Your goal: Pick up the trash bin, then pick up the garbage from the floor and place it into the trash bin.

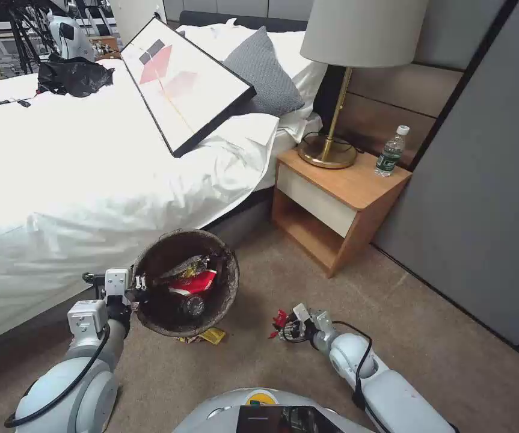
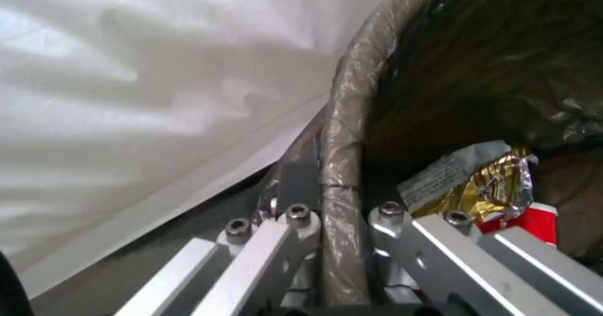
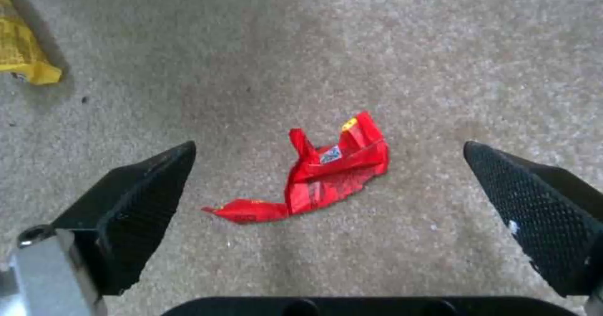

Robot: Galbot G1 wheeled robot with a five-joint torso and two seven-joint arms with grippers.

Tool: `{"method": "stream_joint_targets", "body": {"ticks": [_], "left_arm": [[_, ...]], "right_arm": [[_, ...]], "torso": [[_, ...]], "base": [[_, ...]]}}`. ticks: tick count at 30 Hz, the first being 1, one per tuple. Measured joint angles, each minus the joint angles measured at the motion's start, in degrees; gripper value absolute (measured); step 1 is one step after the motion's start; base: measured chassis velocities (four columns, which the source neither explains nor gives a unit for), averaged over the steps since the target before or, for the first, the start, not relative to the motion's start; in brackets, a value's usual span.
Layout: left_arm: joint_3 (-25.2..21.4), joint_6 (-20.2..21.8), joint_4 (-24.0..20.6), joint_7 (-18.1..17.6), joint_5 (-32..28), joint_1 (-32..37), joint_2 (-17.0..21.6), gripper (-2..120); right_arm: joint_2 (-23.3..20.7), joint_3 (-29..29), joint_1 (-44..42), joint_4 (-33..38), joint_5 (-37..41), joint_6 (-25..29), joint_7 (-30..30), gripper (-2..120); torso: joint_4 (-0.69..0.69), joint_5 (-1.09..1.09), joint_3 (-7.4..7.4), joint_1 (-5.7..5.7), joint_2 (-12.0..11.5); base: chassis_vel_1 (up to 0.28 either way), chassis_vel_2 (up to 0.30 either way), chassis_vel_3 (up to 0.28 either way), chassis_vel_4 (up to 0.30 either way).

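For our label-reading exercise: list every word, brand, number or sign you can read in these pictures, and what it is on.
None can be read.
Red wrapper on the carpet: small label, too blurred.
Foil wrapper in the trash bin: fine print, too small.
Water bottle on the nightstand: green label, illegible.
Yellow wrapper: print blurred.

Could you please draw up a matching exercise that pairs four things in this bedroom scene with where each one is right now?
Things:
1. trash bin
2. red wrapper
3. yellow wrapper
4. water bottle

Places:
A. on the nightstand, beside the lamp
B. on the carpet between the open fingers of the right gripper
C. held by its rim in the left gripper
D. on the carpet, partly under the held bin

Pairs: 1-C, 2-B, 3-D, 4-A
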Motion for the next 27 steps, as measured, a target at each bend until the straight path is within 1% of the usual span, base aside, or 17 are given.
{"method": "stream_joint_targets", "body": {"ticks": [8, 27], "left_arm": [[0.0, 0.0, 0.0, 0.0, -0.1, 0.0, 0.1, 2], [0.1, -0.1, 0.0, 0.0, 0.1, 0.0, -0.2, 2]], "right_arm": [[2.3, -1.0, 1.6, -2.2, -1.5, 0.1, 0.0, 100], [4.6, -1.6, 4.7, -7.4, -1.8, 0.3, 0.0, 99]], "torso": [[0.00, 0.00, 0.00, 0.00, 0.0], [0.00, 0.01, 0.00, 0.00, 0.0]], "base": [[0.000, 0.000, 0.000, 0.000], [0.000, 0.000, 0.000, 0.000]]}}
